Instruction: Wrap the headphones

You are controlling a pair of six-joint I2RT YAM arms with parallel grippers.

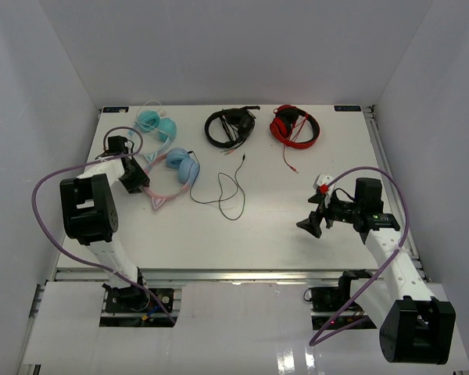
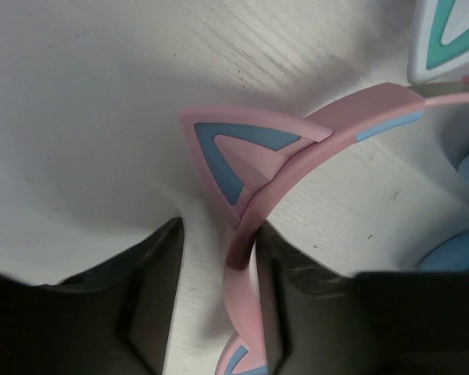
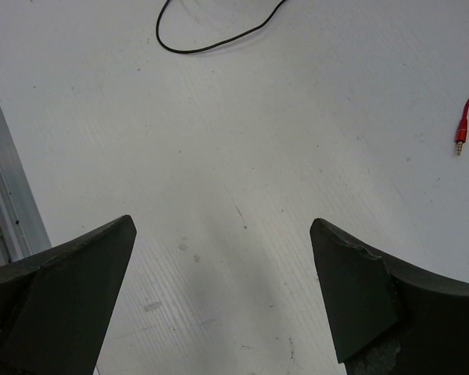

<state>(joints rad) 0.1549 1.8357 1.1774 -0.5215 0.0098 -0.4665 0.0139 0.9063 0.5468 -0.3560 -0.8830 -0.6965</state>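
The headphones [image 1: 180,170] lie at the left of the table, with light blue ear cups [image 1: 187,166] and a pink cat-ear headband [image 1: 158,192]. Their thin black cable [image 1: 223,191] trails loose to the right. My left gripper [image 1: 137,180] is low over the headband. In the left wrist view the left gripper [image 2: 219,305] straddles the pink band [image 2: 297,168]: the right finger [image 2: 301,289] touches it and the left finger [image 2: 152,297] stands apart. My right gripper [image 1: 316,219] is open and empty at the right; in its wrist view the right gripper [image 3: 223,258] has bare table below it.
All-turquoise cat-ear headphones [image 1: 155,123] lie at the back left, and one of their ears [image 2: 453,39] is close to the pink band. Black headphones [image 1: 229,126] and red headphones [image 1: 293,125] lie at the back. A red plug [image 3: 460,142] lies ahead of the right gripper.
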